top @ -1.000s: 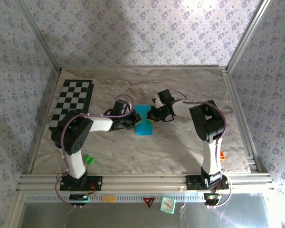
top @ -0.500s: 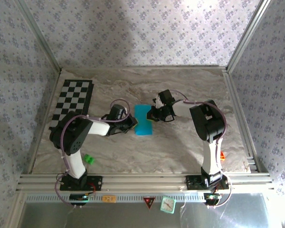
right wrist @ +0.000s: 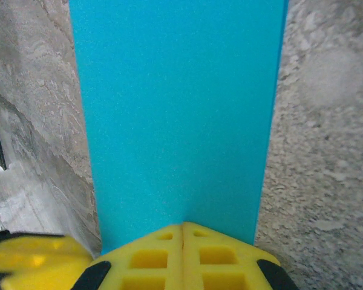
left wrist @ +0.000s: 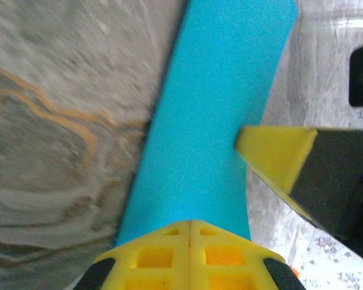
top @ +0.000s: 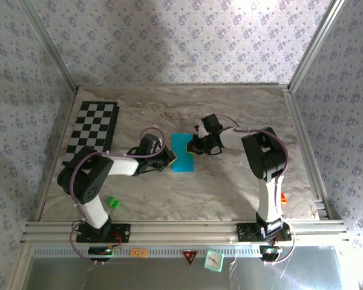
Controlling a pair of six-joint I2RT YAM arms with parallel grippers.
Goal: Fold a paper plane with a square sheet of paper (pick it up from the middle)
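Seen from above, the left arm's elbow sits low near its base and its forearm reaches right across the marble-patterned table [top: 230, 187]. The left gripper [top: 168, 159] lies at the near left edge of the cyan-blue sheet of paper [top: 183, 153]. The right arm stands taller, and its forearm reaches left from a raised elbow. The right gripper [top: 193, 145] meets the sheet's far right edge.

The sheet lies flat near the middle of the table as a narrow folded rectangle, between the two grippers. Each wrist camera shows it as a long blue strip whose near end is covered by yellow fingertips [left wrist: 169, 254], so that end cannot be seen. The left wrist view is blurred over the table surface.

Both grippers are fully closed, with their fingers meeting along a thin seam. Each pair of tips touches the paper, but it is unclear whether they pinch it or only press on it.
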